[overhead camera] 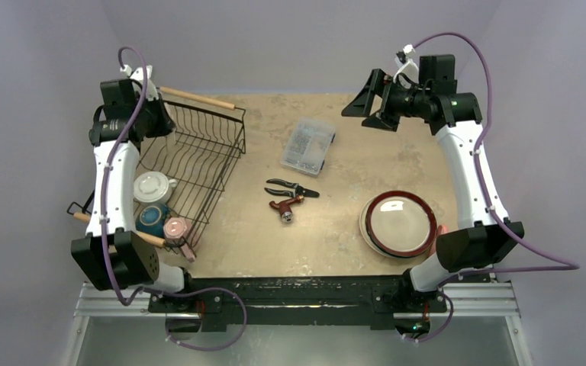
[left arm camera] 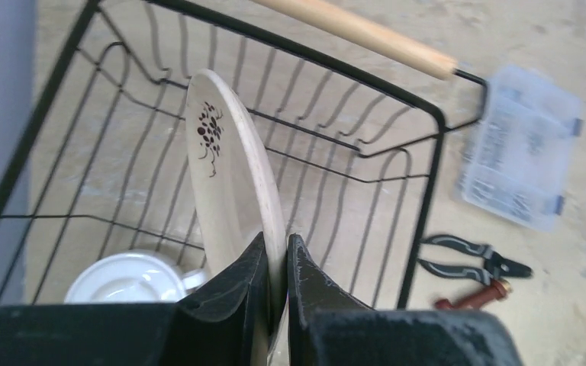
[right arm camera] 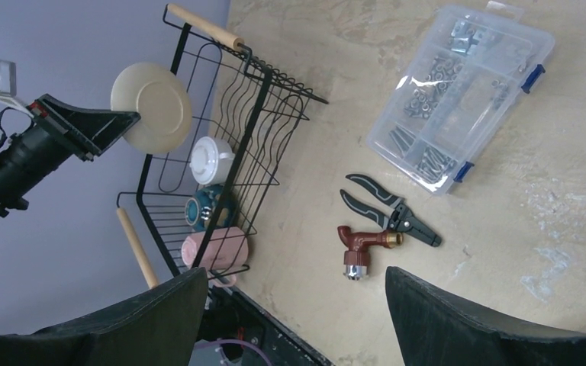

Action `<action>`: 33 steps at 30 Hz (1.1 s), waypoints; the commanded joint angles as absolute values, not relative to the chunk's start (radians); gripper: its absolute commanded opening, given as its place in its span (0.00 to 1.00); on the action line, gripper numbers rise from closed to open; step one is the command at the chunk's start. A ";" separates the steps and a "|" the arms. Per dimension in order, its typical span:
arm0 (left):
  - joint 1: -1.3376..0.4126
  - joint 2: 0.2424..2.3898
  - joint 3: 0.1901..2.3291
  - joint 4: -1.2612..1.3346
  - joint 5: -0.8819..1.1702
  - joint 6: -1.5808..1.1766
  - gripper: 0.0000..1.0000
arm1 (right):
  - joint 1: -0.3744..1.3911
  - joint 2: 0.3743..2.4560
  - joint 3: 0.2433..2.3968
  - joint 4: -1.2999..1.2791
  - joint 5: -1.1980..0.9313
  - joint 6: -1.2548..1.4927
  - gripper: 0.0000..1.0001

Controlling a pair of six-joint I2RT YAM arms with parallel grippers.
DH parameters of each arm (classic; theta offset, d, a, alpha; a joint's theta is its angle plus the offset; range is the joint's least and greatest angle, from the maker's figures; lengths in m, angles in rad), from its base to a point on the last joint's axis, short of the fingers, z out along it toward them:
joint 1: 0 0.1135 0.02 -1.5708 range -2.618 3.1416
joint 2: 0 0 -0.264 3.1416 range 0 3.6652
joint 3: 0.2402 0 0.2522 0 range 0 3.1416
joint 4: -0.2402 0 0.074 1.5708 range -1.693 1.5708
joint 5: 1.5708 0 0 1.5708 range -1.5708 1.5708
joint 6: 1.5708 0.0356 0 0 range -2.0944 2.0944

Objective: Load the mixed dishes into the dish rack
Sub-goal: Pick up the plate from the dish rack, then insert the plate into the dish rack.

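My left gripper (left arm camera: 276,252) is shut on the rim of a small cream saucer (left arm camera: 229,175), which it holds on edge above the far end of the black wire dish rack (left arm camera: 366,164). From the right wrist view the saucer (right arm camera: 152,107) hangs over the rack (right arm camera: 221,152). A white cup (overhead camera: 152,187), a teal bowl (overhead camera: 152,219) and a pink mug (overhead camera: 175,229) lie in the rack's near end. A red-black-rimmed plate (overhead camera: 399,223) rests on another plate at the table's right. My right gripper (overhead camera: 362,103) hovers open and empty, high over the far right.
A clear plastic compartment box (overhead camera: 308,145) lies at the table's far middle. Black pliers (overhead camera: 291,187) and a red-brown tap fitting (overhead camera: 286,206) lie in the centre. The rack's wooden handles (overhead camera: 198,97) stick out at its far and near ends.
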State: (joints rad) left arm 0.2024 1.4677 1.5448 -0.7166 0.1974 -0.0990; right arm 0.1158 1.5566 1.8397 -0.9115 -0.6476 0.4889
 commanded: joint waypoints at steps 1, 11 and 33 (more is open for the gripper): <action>0.206 1.380 1.456 -0.572 0.524 -0.101 0.00 | 0.127 1.542 1.877 -0.921 -0.676 0.469 0.87; 0.214 1.418 1.350 -0.681 0.913 0.058 0.00 | 0.140 1.563 1.898 -0.925 -0.681 0.505 0.90; 0.088 1.676 1.404 -0.669 0.789 0.176 0.00 | 0.141 1.506 1.881 -0.913 -0.644 0.533 0.91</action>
